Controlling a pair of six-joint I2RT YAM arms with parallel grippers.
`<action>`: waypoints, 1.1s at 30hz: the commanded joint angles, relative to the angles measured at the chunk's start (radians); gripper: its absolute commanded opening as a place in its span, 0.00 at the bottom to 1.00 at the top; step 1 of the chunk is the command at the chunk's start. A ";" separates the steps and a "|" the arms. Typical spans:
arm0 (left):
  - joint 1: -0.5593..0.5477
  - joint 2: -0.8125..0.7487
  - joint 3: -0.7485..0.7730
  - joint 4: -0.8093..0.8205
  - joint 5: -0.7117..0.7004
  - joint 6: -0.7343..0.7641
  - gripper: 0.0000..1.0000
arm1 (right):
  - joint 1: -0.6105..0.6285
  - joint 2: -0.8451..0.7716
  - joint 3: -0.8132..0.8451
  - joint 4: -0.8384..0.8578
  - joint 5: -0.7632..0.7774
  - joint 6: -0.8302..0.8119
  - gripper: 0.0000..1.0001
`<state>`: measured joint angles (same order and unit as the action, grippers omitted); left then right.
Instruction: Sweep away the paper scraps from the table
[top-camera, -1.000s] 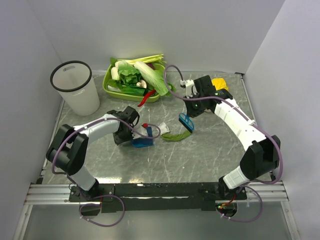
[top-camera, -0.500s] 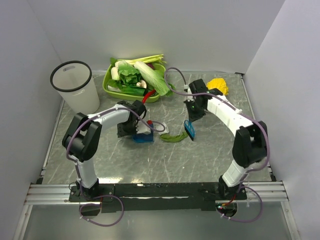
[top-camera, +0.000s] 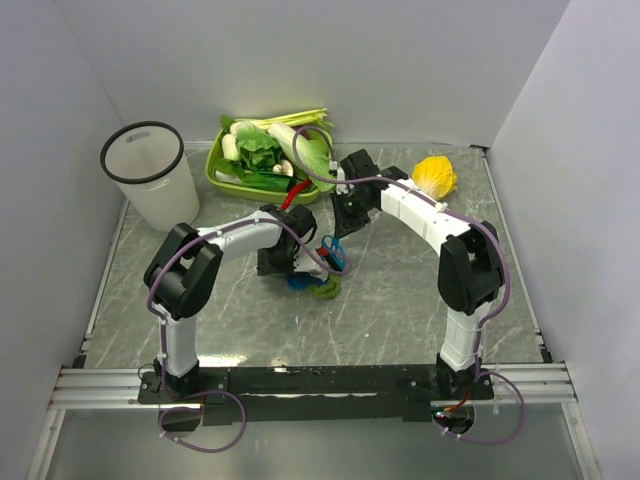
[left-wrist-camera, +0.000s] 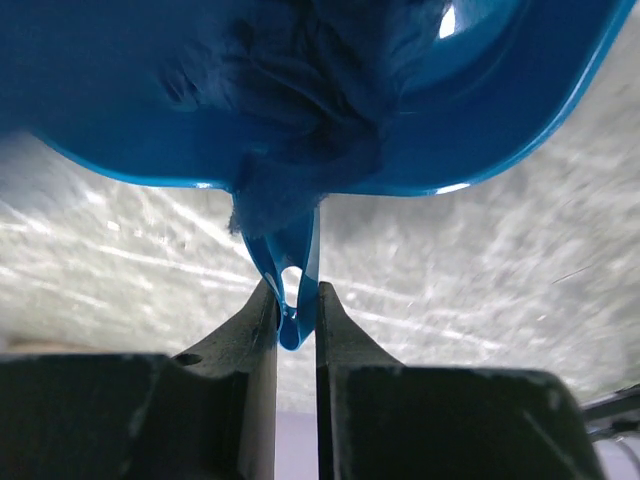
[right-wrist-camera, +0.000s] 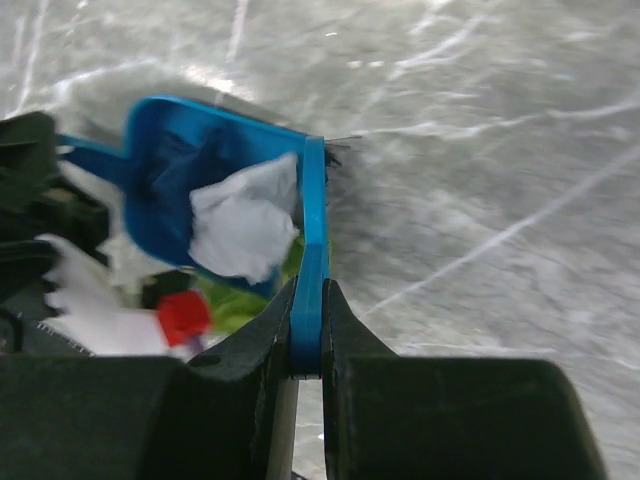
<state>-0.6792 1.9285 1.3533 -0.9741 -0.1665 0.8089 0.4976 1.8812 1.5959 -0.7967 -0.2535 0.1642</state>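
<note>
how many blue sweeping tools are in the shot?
2. The dustpan is clamped by its handle in the left gripper; the brush is in the right gripper, at the dustpan's edge.

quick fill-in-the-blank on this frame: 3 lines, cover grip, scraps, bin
1. The left gripper is shut on the handle of the ____ dustpan.
2. In the right wrist view, a ____ paper scrap lies in the dustpan.
3. The round bin has a ____ rim.

Missing words: blue; white; black.
</note>
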 joint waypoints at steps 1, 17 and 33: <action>-0.002 0.015 0.046 0.012 0.120 -0.056 0.01 | 0.019 0.015 0.052 0.019 -0.044 0.014 0.00; 0.059 -0.043 -0.040 0.139 0.305 -0.200 0.01 | 0.015 -0.094 0.076 0.011 -0.076 -0.057 0.00; 0.223 -0.223 -0.167 0.108 0.180 -0.120 0.01 | -0.077 -0.289 0.000 0.002 -0.144 -0.129 0.00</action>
<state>-0.4999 1.7618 1.2064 -0.8188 0.0582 0.6289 0.4339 1.6493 1.6238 -0.7948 -0.4320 0.0608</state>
